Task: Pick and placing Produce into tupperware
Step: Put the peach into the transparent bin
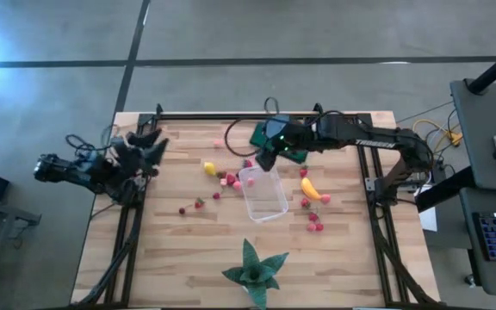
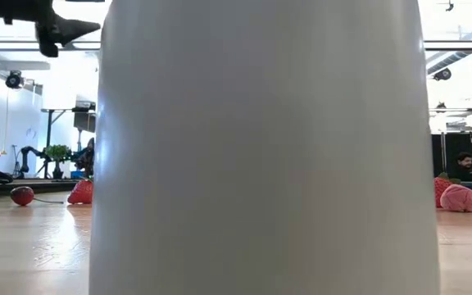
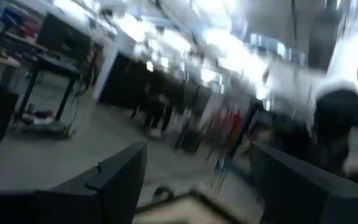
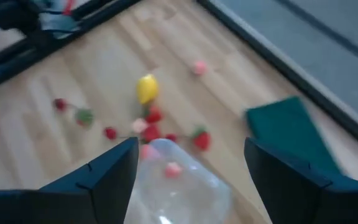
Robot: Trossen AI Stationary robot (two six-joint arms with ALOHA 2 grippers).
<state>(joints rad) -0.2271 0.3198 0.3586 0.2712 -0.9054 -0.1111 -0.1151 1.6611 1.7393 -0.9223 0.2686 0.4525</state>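
Hovering spread over the clear, round-cornered tupperware, the right claw seemingly holds nothing.

The right gripper hangs open above the clear tupperware; a pink piece lies inside; a yellow lemon and red berries lie beyond on the table; a dark green rectangle sits alongside.

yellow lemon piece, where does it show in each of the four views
High view: the yellow lemon piece lies on the wood left of the clear tub.
Low view: not in it; a pale object fills the middle.
Left wrist view: not in it; only the room.
Right wrist view: the lemon piece lies beyond the tub, past some red berries.
Shared landmark: the clear tub.
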